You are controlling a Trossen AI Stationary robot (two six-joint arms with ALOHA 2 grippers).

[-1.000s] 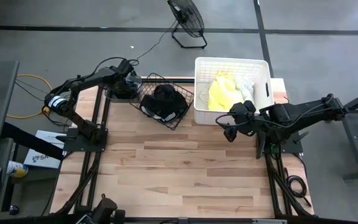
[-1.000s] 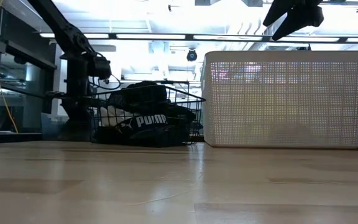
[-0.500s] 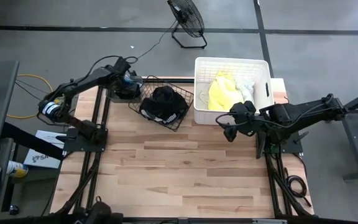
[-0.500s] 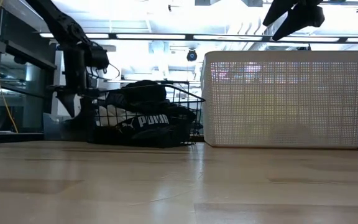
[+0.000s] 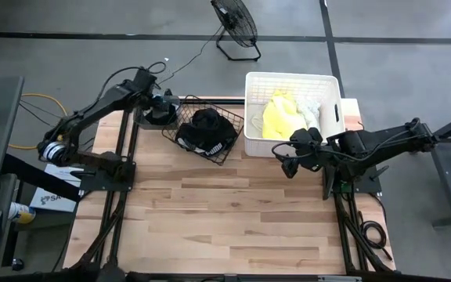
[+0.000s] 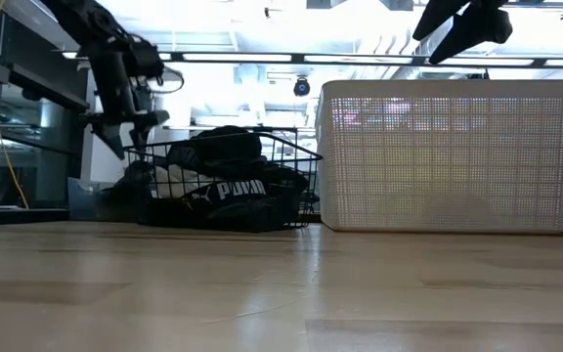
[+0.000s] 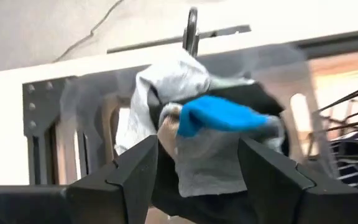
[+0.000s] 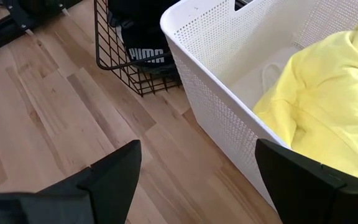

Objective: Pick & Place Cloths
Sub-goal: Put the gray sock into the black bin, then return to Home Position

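The left gripper (image 7: 194,171) is part open over a grey cloth (image 7: 197,149) with a blue patch, at the basket's (image 5: 227,141) nine o'clock. The right gripper (image 8: 197,180) hangs wide open and empty at the tub's (image 5: 254,141) five o'clock, which holds a yellow cloth (image 5: 276,117).

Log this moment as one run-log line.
left end effector: part open over grey cloth, beside wire basket | right end effector: open, waiting by white tub | yellow cloth in tub
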